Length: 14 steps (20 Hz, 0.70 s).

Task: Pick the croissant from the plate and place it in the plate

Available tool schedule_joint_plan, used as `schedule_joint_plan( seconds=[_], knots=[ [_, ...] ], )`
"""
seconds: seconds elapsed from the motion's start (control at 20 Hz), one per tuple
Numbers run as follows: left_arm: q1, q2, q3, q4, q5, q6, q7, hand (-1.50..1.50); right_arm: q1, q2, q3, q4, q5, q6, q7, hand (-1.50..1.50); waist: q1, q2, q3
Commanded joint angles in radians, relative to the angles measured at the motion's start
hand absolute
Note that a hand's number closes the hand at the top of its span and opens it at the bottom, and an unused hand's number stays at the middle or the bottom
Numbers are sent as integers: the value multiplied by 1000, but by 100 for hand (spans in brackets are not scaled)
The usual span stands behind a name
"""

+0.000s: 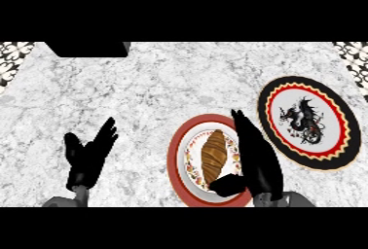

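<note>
— One broad counter of grey-white speckled marble (pixel 165 82) fills the view. What sits on it?

— Largest is the oval-looking round plate with a black rim, a cream scalloped band, a red ring and a black dragon on white (pixel 267 108), far right. It holds nothing.

— And the other?

— Nearer the middle, a slightly smaller round plate with a wide brick-red rim and a white centre edged in small flowers (pixel 174 158). The golden-brown, ridged croissant (pixel 213 158) lies in its white centre.

— The hands?

— The right hand (pixel 255 163) lies over that plate's right rim, its fingers straight and pressed together, pointing away from the robot. Its thumb juts left towards the pastry's near end; I cannot tell whether it touches. The left hand (pixel 86 158) rests well to the left, fingers up and spread, holding nothing.

— Which way does the croissant run?

— Its long axis runs near to far, the far tip leaning slightly right; both ends taper.
</note>
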Motion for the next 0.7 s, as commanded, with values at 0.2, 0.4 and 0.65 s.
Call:
schedule_joint_plan(
  seconds=[0.2,0.4,0.65],
  knots=[
    [69,20,48,-65,2,-67,28,0,-31,170,-57,179,84,43,-48,-150,2,1,-1],
    [61,-53,-8,-121,-58,12,81,0,-18,177,-39,117,161,126,63,-150,-1,0,-1],
    [-15,-35,69,-45,-53,-23,61,0,6,180,-104,209,188,122,-20,-150,-3,1,-1]
  ],
)
